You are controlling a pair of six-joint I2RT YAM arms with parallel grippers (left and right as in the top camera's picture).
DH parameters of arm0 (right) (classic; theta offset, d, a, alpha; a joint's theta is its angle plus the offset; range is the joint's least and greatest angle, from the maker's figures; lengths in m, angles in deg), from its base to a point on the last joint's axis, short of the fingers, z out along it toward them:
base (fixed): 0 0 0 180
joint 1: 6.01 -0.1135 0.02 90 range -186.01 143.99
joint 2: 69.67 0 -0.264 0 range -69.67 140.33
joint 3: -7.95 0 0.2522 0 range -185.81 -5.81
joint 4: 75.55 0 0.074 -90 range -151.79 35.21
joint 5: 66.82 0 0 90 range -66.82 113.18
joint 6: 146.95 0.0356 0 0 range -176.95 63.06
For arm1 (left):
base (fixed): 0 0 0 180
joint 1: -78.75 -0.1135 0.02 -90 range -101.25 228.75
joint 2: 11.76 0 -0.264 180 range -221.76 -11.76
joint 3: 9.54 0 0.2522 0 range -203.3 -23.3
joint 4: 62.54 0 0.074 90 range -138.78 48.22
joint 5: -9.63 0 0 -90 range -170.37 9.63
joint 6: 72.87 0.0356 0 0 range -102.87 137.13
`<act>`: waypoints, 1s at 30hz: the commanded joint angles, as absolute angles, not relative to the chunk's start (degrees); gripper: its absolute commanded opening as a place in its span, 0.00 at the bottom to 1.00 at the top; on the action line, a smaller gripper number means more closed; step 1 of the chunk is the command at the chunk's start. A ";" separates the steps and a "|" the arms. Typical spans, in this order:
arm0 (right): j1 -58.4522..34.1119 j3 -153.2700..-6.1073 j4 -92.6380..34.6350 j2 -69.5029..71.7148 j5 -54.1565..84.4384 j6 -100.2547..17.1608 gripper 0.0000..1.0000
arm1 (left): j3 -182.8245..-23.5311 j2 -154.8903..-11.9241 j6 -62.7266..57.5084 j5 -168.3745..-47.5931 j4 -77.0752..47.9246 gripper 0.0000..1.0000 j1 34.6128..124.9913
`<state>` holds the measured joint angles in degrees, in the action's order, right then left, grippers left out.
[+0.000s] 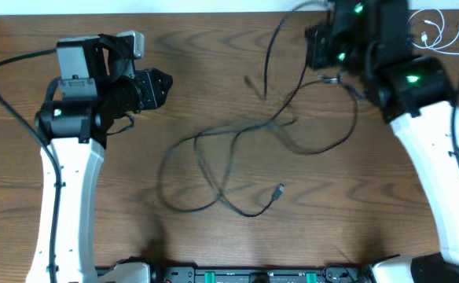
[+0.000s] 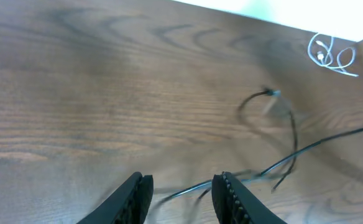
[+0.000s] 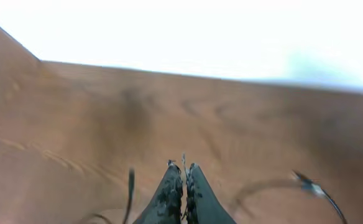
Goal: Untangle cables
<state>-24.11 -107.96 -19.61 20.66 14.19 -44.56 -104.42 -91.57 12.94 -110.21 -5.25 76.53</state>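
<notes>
Holding my right gripper (image 3: 183, 167) over the far right part of the wooden table (image 1: 214, 63), I have its two fingers pressed together. In the right wrist view a thin strand stands up between the tips. It looks like one of the black cables (image 1: 228, 161), though that view is blurred. From overhead, one black strand rises from the tangle toward that gripper, and another hangs down to a loose end. The rest of the black cables lie in loose, crossing loops on the middle of the table, between my two arms. One small plug end (image 1: 279, 189) lies at the near edge of the loops.

My left gripper (image 2: 181, 196) is above the left part of the table, well apart from the loops, with its fingers spread and nothing between them. In the left wrist view a black strand runs across the wood beyond the gap. Farther off, another strand curls into a loop that ends in a blurred plug.

The white cord (image 2: 330, 53) lies coiled by itself near the far right corner of the table, next to the pale edge. It is apart from the black cables, and neither gripper touches it.
</notes>
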 commanded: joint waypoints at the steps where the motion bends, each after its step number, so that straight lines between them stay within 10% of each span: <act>1: -23.98 -118.69 -20.88 19.21 13.86 -47.80 0.01 | -104.40 -92.82 13.47 -109.49 -5.12 0.38 76.32; 30: -20.62 -125.03 -6.22 20.02 12.11 -47.84 0.01 | -104.36 -114.50 36.20 -113.97 -5.21 0.67 94.87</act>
<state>-20.81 -124.86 -6.41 20.07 12.49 -47.12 -104.42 -110.98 34.58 -117.67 -4.42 94.41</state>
